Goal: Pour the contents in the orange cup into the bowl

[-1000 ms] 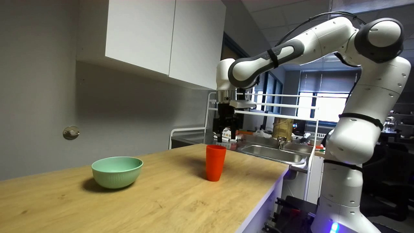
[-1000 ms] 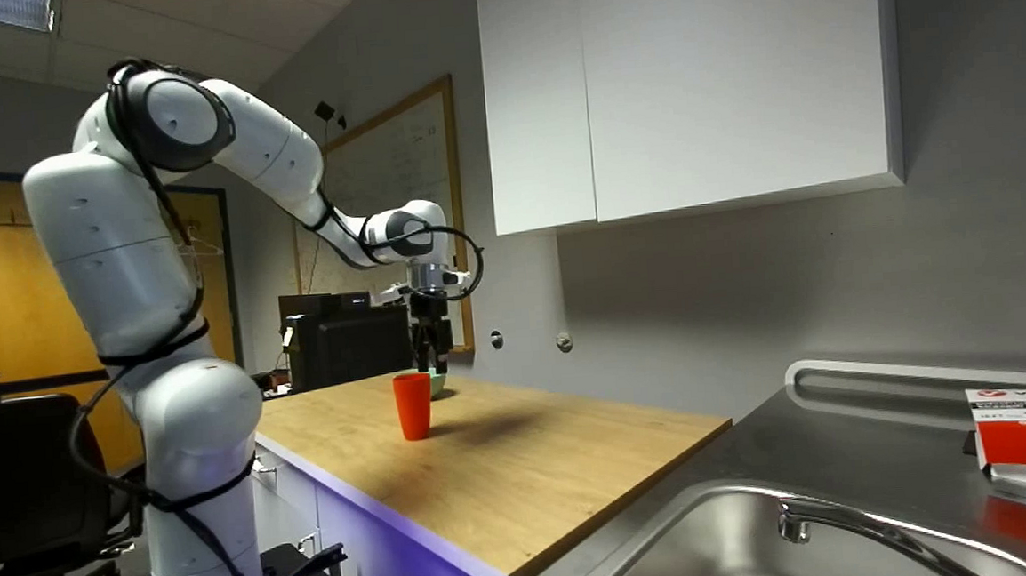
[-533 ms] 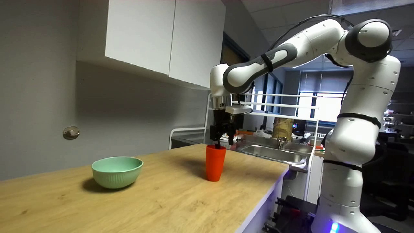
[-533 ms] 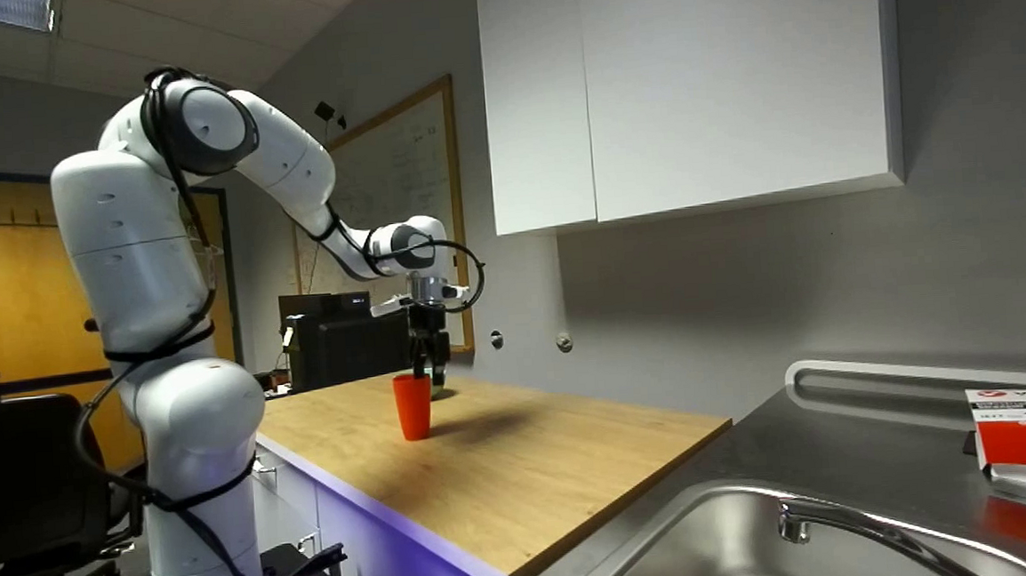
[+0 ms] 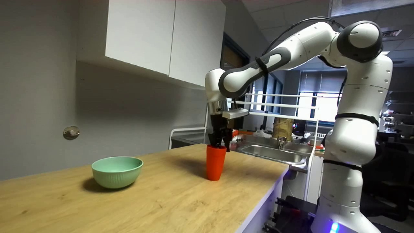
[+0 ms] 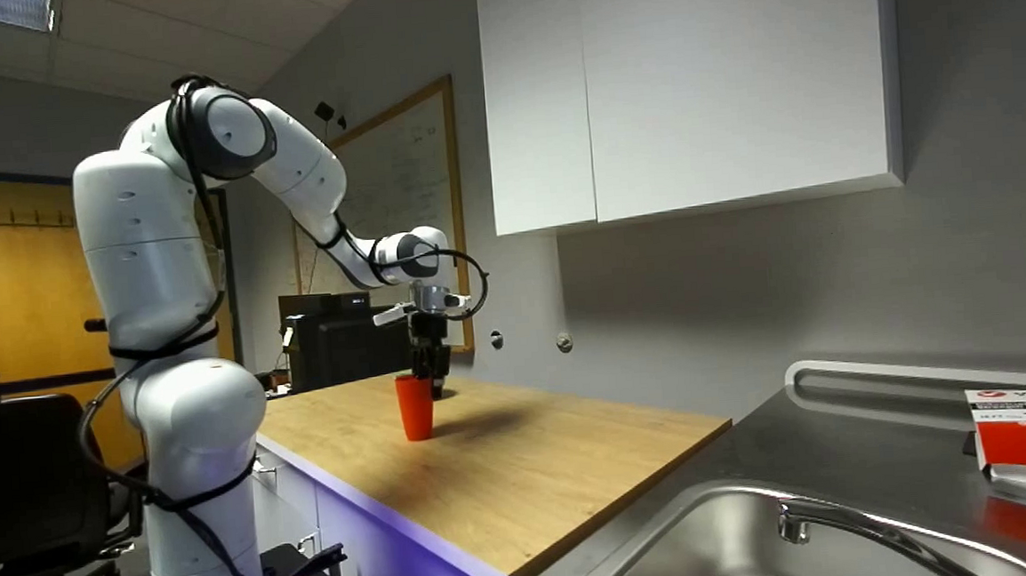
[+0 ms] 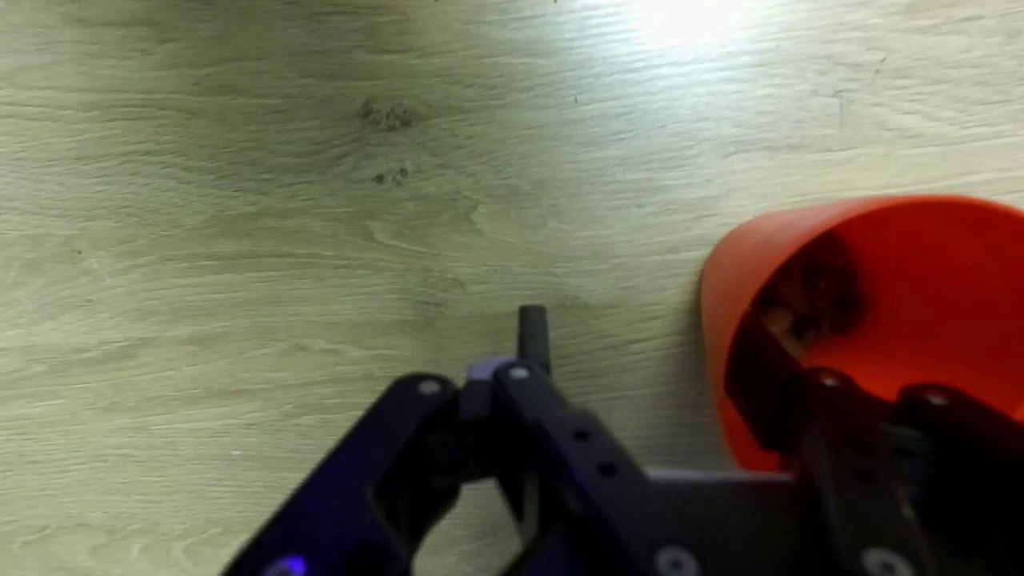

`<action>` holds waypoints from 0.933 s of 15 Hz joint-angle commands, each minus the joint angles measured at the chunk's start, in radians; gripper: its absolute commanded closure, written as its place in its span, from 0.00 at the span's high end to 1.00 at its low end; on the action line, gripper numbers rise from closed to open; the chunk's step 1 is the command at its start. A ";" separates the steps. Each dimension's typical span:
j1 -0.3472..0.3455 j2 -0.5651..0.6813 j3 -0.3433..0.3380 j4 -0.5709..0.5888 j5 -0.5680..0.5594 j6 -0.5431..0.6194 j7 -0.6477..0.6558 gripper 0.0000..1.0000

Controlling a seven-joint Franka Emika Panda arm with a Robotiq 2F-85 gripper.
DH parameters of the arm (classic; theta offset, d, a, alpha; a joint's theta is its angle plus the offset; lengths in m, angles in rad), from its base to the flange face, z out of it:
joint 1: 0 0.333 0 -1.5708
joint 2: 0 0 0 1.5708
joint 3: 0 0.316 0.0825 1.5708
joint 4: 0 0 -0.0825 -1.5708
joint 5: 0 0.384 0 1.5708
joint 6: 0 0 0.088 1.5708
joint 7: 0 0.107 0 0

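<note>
Lowered since the earlier frame, hand (image 7: 649, 356) straddles the wall of the orange tumbler (image 5: 215, 165), jaws parted, gripping nothing; likely light, stiffish plastic, best pinched at rim.

The arm (image 5: 302, 43) is white with dark grey joint rings (image 5: 343, 44), black straps (image 5: 357, 116) and a looping black cable (image 6: 187, 140); its black fingers (image 7: 552, 410) carry silvery screws (image 7: 676, 562).
</note>
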 commanded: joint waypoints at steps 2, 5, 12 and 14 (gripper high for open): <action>0.017 0.028 -0.001 0.047 -0.031 -0.025 0.049 0.19; 0.021 0.035 -0.004 0.059 -0.029 -0.025 0.065 0.01; 0.014 0.052 -0.006 0.152 -0.036 -0.048 0.223 0.01; 0.015 0.070 -0.006 0.197 -0.041 -0.060 0.271 0.01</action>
